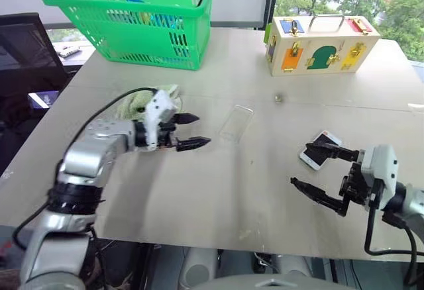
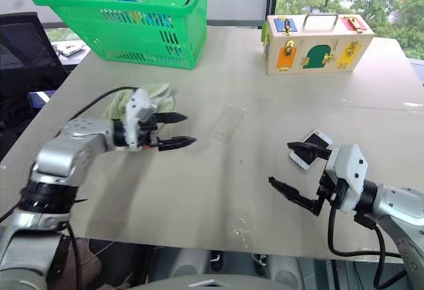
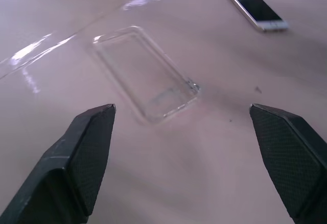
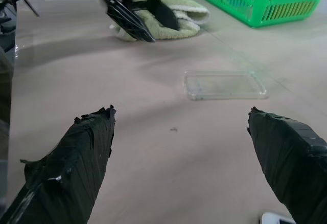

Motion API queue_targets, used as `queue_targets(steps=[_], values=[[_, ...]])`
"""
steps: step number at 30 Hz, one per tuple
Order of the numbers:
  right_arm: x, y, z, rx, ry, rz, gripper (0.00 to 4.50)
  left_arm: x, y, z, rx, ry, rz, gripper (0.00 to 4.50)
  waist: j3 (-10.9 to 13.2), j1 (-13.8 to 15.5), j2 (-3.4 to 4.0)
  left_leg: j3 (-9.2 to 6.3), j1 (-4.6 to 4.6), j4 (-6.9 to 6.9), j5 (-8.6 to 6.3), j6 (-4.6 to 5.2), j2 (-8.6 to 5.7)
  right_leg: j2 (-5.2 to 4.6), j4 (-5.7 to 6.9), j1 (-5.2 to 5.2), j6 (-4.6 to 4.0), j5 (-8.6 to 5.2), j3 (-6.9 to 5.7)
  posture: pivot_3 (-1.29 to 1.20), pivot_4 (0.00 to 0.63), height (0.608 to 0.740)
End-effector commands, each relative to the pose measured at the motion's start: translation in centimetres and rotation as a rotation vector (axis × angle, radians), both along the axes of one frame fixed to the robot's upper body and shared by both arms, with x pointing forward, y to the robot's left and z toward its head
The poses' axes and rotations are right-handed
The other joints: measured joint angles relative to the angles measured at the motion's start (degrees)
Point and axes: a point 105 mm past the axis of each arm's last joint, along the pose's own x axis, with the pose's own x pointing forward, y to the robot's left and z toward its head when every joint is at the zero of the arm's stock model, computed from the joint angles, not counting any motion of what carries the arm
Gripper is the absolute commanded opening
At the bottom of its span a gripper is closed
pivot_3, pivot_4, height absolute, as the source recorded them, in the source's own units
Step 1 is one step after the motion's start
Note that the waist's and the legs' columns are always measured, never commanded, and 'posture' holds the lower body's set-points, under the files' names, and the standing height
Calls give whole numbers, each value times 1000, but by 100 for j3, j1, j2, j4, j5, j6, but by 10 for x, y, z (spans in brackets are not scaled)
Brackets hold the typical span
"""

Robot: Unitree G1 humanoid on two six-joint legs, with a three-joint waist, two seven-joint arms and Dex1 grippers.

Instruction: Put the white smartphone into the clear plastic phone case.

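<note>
The clear plastic phone case (image 1: 236, 123) lies flat and empty on the beige table near its middle; it also shows as a glinting shell (image 3: 145, 74) ahead of my left fingers. My left gripper (image 1: 190, 131) hovers open just left of the case, pointing toward it, nothing between its fingers. The white smartphone (image 1: 320, 149) lies screen up at the right, partly behind the upper finger of my right gripper (image 1: 317, 169), which stands open above the table with nothing held. The phone also appears in the left wrist view (image 3: 255, 8).
A pale green towel (image 1: 136, 104) lies behind my left gripper. A green basket (image 1: 132, 13) stands at the back left, and a wooden latch box (image 1: 321, 44) at the back right. A small dark bit (image 1: 278, 96) sits beyond the case.
</note>
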Motion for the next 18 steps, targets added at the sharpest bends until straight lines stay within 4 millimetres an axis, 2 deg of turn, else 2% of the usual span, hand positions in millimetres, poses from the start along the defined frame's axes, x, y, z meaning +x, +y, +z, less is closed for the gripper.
queue_targets(steps=[1,4,8,12,13,18], values=[[-6,-1,12,-25,-71,-19,4500,10,-15,0,74,-91,-150,4346,0,-20,-1,0,-2,0,0,0,1,4,-2,-1,1,0,1,0,150,740],[-8,-1,12,-28,-69,-35,4500,20,-24,-7,104,-94,-212,4346,0,-14,-1,-1,-4,0,0,0,-3,11,-3,-1,18,10,-2,0,150,740],[-14,1,11,-32,-62,-54,4500,35,-32,-33,239,-65,-279,4346,-1,-8,-2,-4,-4,1,0,0,-11,18,-2,-1,22,12,-12,0,150,740],[-13,3,11,-34,-64,-65,4500,46,-39,-48,335,-62,-302,3294,-2,-18,-7,-2,-5,4,0,1,-9,16,-2,-1,23,12,-16,0,150,740],[-13,3,11,-34,-65,-67,4500,47,-40,-50,342,-52,-307,2679,-2,-19,-6,-3,-5,5,0,1,-9,15,-2,0,22,12,-20,0,150,740],[-14,6,12,-33,-69,-70,4500,46,-38,-47,315,18,-302,410,-4,-31,-6,-4,-1,5,0,1,-3,13,0,1,22,12,-23,0,150,740]])
